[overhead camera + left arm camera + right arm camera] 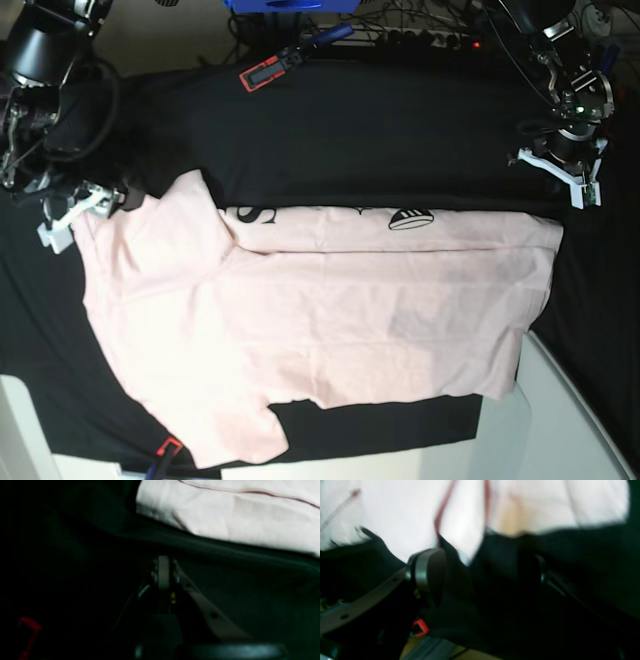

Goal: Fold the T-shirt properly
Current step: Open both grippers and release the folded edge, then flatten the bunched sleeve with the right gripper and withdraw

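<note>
Base view shows both arms drawn up at the far corners of the worktop (330, 120), which is draped in a black tablecloth. The left pincer (572, 178), white-fingered, hangs just past the far corner of the large pale pink short-sleeved cotton T-shirt (330, 320), close to its edge but apart from it. In the left wrist view its fingers (163, 572) sit pressed together with nothing between them, clenched on empty air over dark cloth, and the shirt's edge lies beyond.

The right pincer (70, 215) sits at the opposite end, right at the sleeve edge near the collar side. Its wrist view is blurred: the two pads (430, 572) stand apart, released, and a pale fold of the shirt hangs down into the gap; whether it touches either pad I cannot tell.

The shirt lies spread across the middle of the worktop, its far long edge folded over so that a strip of black printed lettering (330, 217) shows. One sleeve points toward the near edge. A red-and-black clamp (262, 73) lies on the cloth beyond the shirt, well apart from it.
</note>
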